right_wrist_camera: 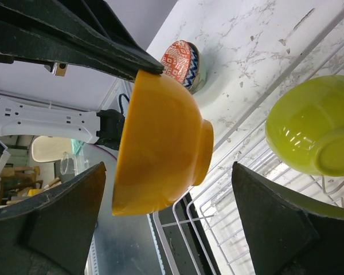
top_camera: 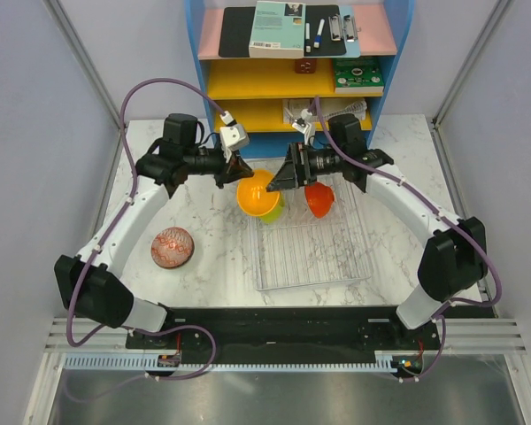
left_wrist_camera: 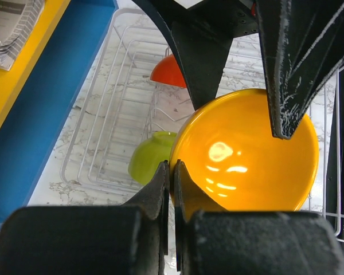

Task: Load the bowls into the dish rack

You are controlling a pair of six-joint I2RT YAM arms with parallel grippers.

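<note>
My left gripper (top_camera: 241,175) is shut on the rim of a glossy orange bowl (top_camera: 258,195) and holds it tilted above the far-left corner of the wire dish rack (top_camera: 311,257). In the left wrist view its fingers (left_wrist_camera: 160,183) pinch the orange bowl (left_wrist_camera: 246,154). My right gripper (top_camera: 281,180) is open, and its jaws stand either side of the orange bowl (right_wrist_camera: 160,143) with gaps. A lime-green bowl (left_wrist_camera: 152,154) and a red-orange bowl (top_camera: 319,200) sit in the rack. A speckled red bowl (top_camera: 173,247) lies on the table to the left.
The blue-and-yellow shelf unit (top_camera: 292,88) stands right behind the rack, with a book, pens and a green box on it. The rack's wires (right_wrist_camera: 229,229) run below the right gripper. The marble table (top_camera: 203,274) stretches left of the rack.
</note>
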